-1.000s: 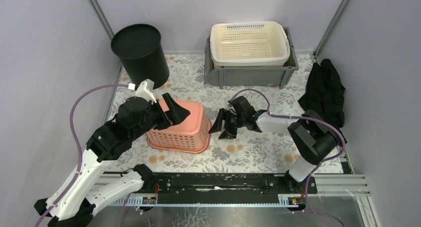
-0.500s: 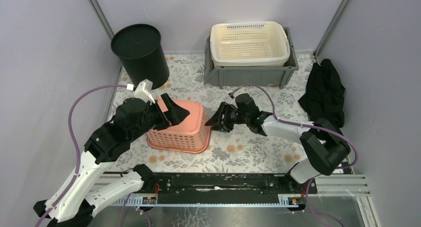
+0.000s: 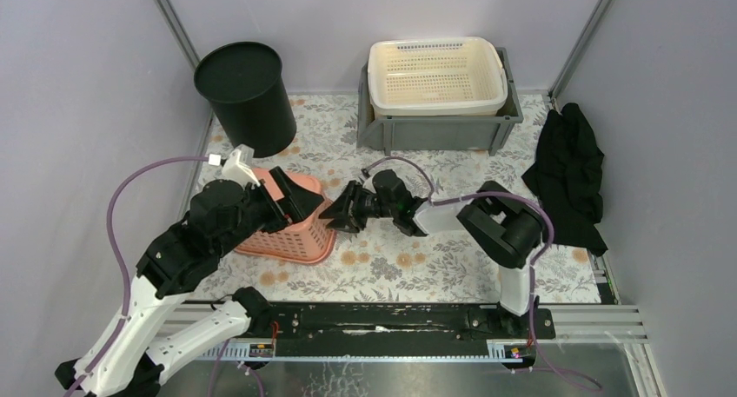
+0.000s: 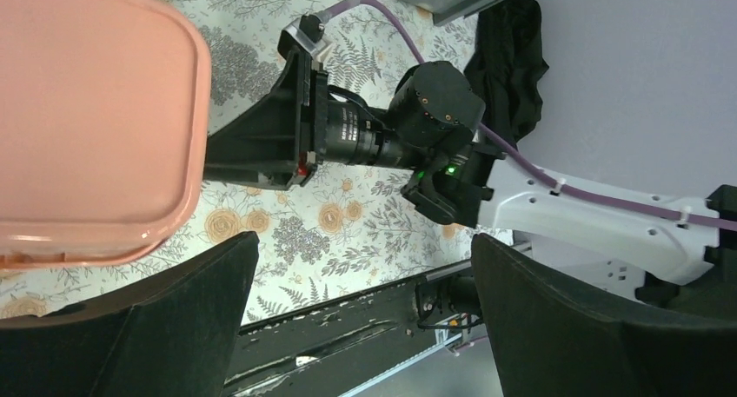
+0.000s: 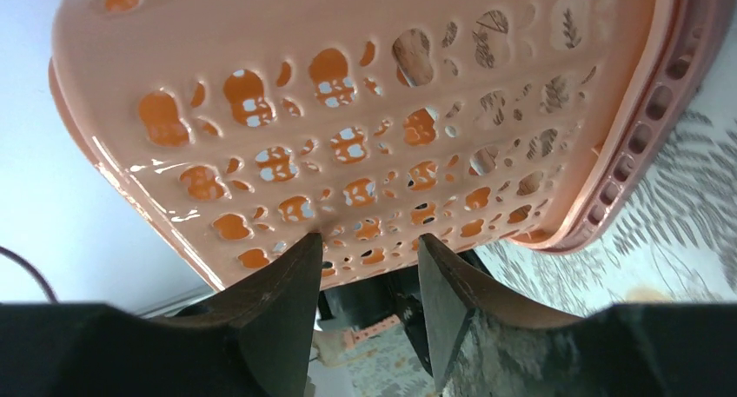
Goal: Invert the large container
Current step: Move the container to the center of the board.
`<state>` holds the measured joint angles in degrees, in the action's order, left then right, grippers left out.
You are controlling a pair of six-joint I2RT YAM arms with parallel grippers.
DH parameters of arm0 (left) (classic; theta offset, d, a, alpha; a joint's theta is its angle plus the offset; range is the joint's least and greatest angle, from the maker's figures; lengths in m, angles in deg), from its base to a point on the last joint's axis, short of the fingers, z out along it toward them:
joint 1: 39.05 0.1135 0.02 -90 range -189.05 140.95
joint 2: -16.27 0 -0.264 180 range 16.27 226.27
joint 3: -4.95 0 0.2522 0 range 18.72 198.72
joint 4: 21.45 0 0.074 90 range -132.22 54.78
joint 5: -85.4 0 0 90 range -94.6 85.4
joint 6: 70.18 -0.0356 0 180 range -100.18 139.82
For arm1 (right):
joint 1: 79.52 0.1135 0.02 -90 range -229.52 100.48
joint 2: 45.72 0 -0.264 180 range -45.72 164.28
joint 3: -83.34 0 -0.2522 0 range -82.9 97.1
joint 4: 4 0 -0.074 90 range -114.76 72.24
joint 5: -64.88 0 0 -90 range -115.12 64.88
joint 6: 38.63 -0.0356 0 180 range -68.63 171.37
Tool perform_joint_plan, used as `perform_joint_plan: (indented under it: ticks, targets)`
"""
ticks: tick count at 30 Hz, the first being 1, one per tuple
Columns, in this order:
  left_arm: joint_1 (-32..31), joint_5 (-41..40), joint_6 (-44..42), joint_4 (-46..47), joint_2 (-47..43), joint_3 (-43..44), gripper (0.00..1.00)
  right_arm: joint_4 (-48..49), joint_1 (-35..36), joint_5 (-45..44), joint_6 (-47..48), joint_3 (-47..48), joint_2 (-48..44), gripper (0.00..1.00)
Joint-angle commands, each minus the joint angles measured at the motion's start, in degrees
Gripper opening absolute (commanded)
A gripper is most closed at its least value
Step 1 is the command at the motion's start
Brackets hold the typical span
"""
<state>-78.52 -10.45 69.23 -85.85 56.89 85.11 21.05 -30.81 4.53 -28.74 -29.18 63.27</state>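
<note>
Right claw (image 3: 335, 215) half-parted, tips against tilted pink basket (image 3: 291, 237) wall, arm stretched leftward; left claw (image 3: 300, 201) spread wide over basket.

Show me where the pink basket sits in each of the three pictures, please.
Top external: pink basket left of centre, tilted.
Left wrist: pink basket in the upper left corner, smooth base toward the camera.
Right wrist: pink basket fills the upper part, holed wall close up.
Shared landmark: the floral table cover, in all three.
</note>
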Motion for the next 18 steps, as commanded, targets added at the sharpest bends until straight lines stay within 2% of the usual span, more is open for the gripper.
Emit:
perform_joint_plan:
  ticks: [1, 7, 14, 18]
  targets:
    - [-0.3, -5.5, 7.3, -4.0, -4.5, -3.5, 1.00, 12.4, 0.4, 0.2, -7.7, 3.9, 4.7, 0.51]
    - [-0.3, -10.9, 16.4, -10.2, -9.4, -8.4, 1.00, 16.5, 0.3, 1.1, -10.9, 6.7, 10.0, 0.51]
    - [-0.3, -18.9, 26.7, -24.7, -4.1, -5.3, 1.00, 16.6, 0.3, 1.6, -11.0, 8.2, 11.3, 0.51]
    - [-0.3, -21.4, 29.1, -25.4, -2.8, -6.7, 1.00, 17.2, 0.2, 1.9, -11.3, 8.0, 11.3, 0.51]
